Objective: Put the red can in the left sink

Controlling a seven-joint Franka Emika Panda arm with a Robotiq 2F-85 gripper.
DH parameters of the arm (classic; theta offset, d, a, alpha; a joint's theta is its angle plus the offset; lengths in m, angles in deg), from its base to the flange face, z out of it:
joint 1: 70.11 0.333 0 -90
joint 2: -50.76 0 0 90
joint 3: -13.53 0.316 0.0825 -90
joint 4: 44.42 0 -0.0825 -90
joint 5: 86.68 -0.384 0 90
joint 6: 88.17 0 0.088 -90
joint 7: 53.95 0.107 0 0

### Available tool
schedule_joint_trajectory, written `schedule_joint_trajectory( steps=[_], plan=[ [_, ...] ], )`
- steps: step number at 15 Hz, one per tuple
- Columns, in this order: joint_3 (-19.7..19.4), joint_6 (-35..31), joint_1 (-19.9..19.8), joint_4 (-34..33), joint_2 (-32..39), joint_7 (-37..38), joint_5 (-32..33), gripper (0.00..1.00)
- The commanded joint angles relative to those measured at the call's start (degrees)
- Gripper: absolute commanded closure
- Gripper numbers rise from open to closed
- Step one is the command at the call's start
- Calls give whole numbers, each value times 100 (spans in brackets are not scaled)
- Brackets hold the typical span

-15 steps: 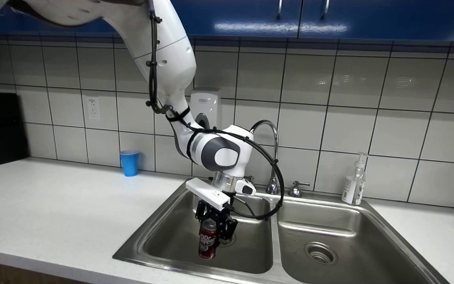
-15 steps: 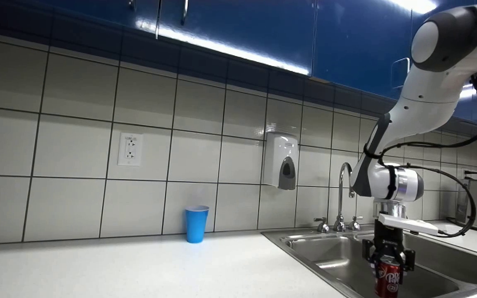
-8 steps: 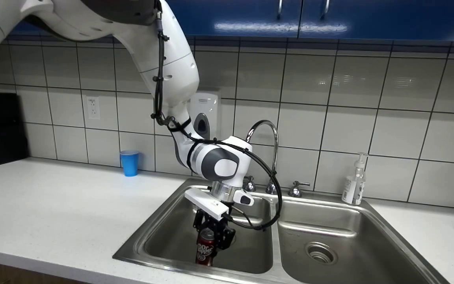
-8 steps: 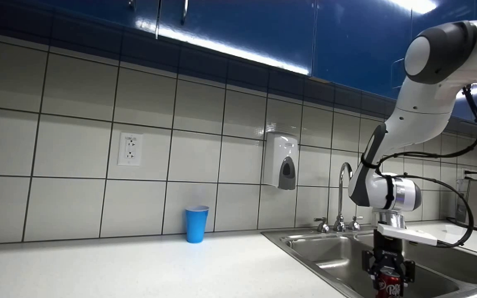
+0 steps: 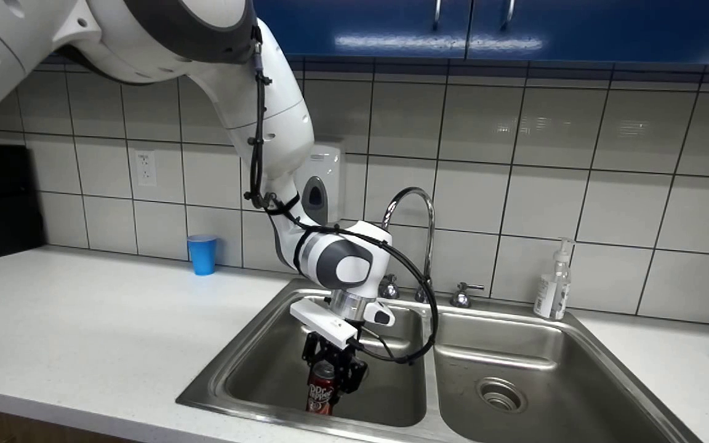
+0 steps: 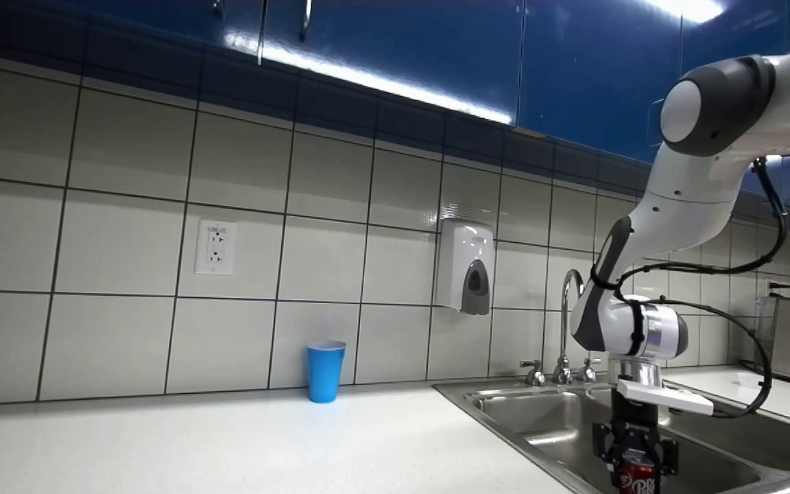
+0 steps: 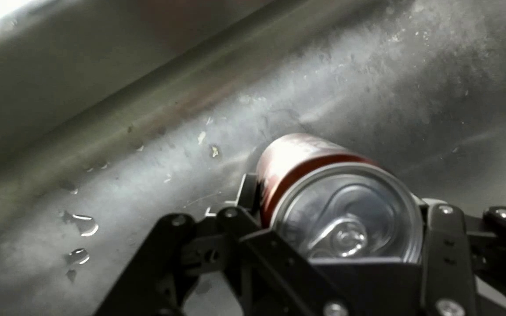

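The red can (image 5: 321,390) is inside the left sink (image 5: 385,397), toward the front, away from the tap (image 6: 564,329), and the hand (image 7: 338,199) pinches it near the top, its fingers (image 7: 448,272) on opposite sides. A grip from above, over the lid (image 7: 376,215), makes good sense here: it leaves the base free to meet the sink's floor first and lets the slim hand, rather than the bulky arm (image 5: 287,132), fit between the walls. Whether the base touches the floor I cannot tell, since in an exterior view the front rim (image 5: 256,412) seems to cut it off; the can looks roughly upright, as it would need to be to stand. I judge that only setting down and letting go remain. Spreading before the base is supported could drop or tip the can, and the droplets (image 7: 85,225) in the wrist view hint at a slick floor. The blue cup (image 5: 202,255) stands well apart on the bench (image 5: 114,307), probably out of harm's way.
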State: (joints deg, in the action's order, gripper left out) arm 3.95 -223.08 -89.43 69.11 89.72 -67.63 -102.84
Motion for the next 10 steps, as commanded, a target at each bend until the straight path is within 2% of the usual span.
schedule_joint_trajectory(
  steps=[1,10],
  plan=[
    [111,37,-76,-233,128,205,137,59],
    [103,49,-76,-282,231,215,170,59]
  ],
)
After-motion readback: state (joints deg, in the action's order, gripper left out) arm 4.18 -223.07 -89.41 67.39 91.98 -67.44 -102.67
